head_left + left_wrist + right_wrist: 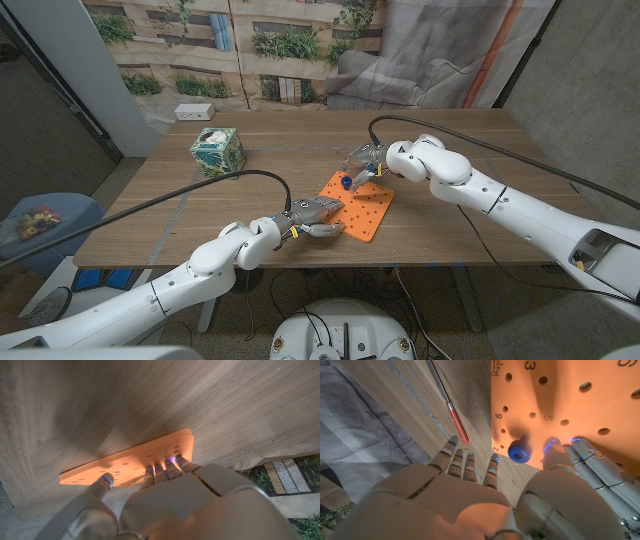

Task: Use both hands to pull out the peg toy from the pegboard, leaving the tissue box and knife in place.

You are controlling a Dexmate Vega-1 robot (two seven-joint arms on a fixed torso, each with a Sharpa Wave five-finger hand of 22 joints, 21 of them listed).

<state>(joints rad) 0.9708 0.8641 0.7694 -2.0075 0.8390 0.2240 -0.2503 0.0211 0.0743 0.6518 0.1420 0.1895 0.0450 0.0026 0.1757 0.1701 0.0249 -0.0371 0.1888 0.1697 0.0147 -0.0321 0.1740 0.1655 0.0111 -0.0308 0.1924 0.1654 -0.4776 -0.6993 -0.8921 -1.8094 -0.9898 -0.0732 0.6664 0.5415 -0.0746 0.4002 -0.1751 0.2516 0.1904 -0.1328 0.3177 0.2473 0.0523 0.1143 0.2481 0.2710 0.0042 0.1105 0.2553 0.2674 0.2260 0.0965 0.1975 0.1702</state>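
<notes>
Where right hand (520,495) reaches, peg toy (519,451)

Place: we are looking at a staged robot test lab | Backdrop: a printed garden-wall scene (250,45) is hanging behind the wooden table (290,135), grey sheeting (440,50) draping beside it | Cables: black leads (200,185) are trailing over the table's front edge | Floor: bare concrete is showing around it.

Left arm: extended from 7 o'clock toward the table's centre.
Left hand (312,217): held palm down, its fingers (170,467) laid forward and pressed on the pegboard's (362,208) near corner.
Right arm: brought in from 4 o'clock, bent at the elbow.
Right hand (365,166): held with fingers spread, thumb (553,453) set just beside the blue peg (519,451); nothing is gripped.
</notes>
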